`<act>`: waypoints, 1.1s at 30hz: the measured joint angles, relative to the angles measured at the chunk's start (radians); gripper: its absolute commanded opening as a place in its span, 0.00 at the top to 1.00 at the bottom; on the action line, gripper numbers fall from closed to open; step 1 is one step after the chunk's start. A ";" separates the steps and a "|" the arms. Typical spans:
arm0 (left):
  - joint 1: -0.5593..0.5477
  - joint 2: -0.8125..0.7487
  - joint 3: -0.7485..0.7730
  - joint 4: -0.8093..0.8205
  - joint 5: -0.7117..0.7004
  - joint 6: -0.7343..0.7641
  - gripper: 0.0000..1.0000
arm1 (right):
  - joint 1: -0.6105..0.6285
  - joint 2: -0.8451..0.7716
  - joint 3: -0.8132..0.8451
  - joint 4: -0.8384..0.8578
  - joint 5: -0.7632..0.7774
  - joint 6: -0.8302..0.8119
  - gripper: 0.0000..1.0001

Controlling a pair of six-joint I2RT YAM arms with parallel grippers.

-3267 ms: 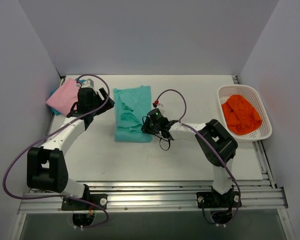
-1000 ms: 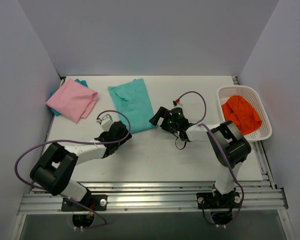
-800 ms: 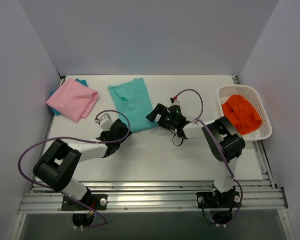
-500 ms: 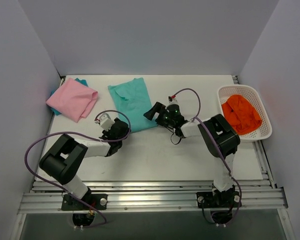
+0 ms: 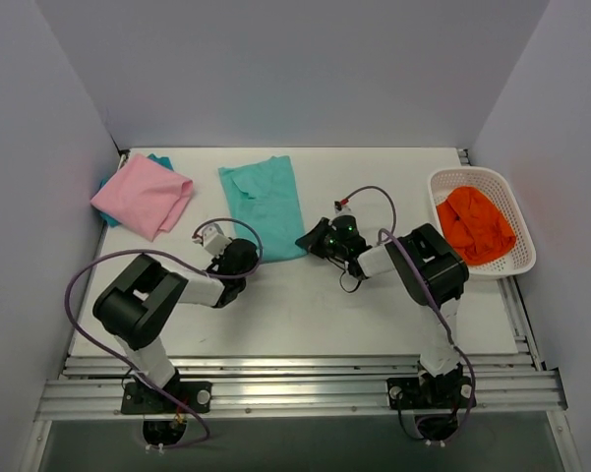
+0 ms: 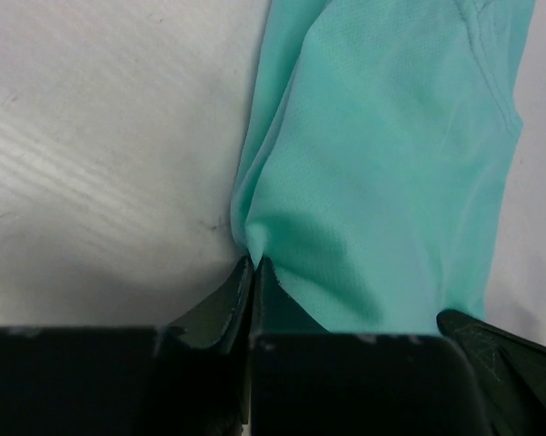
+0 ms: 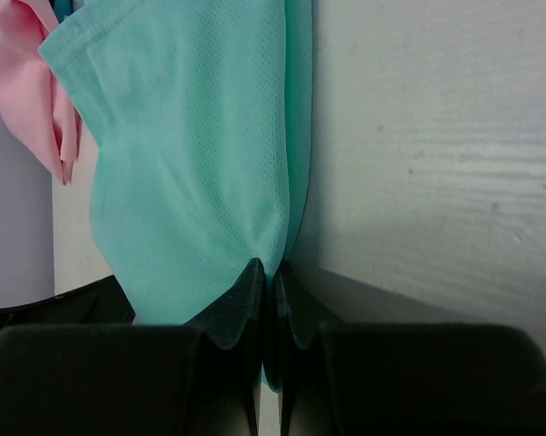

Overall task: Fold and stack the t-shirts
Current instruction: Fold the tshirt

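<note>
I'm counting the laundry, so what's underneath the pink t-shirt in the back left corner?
A darker teal-blue cloth peeks out past the pink t-shirt at its far and left edges. The rest of it is covered.

place: robot lab test cell
walls (image 5: 305, 69): plain pale panels, boxed round three sides of table
table (image 5: 305, 315): bare white board, faint scuffs in wrist views
frame (image 5: 295, 388): aluminium rails along near edge
machines: left arm (image 5: 143, 300) and right arm (image 5: 428, 270), white and black, bases on rails
wiring: purple cable (image 5: 366, 189) looped loose over each arm
work: teal shirt (image 5: 265, 202) flat on table, near edge pinched by left gripper (image 6: 253, 265) and right gripper (image 7: 271, 271)
props: white basket (image 5: 477, 172) at right edge
</note>
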 measured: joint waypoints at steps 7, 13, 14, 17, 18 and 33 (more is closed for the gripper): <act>-0.055 -0.331 -0.117 -0.198 0.046 0.029 0.98 | 0.038 -0.173 -0.181 -0.060 0.057 0.035 1.00; -0.086 -0.644 -0.138 -0.375 0.104 0.052 0.98 | 0.172 -0.392 -0.267 -0.209 0.151 0.056 1.00; -0.091 -0.694 -0.138 -0.416 0.116 0.057 0.98 | 0.195 -0.432 -0.270 -0.241 0.170 0.059 1.00; -0.100 -0.786 -0.138 -0.512 0.142 0.073 0.98 | 0.244 -0.530 -0.269 -0.314 0.207 0.060 1.00; -0.103 -0.805 -0.137 -0.542 0.149 0.079 0.98 | 0.250 -0.562 -0.267 -0.343 0.222 0.060 1.00; -0.043 -0.779 0.059 -0.750 0.161 0.160 0.95 | 0.246 -0.464 0.090 -0.607 0.329 -0.005 1.00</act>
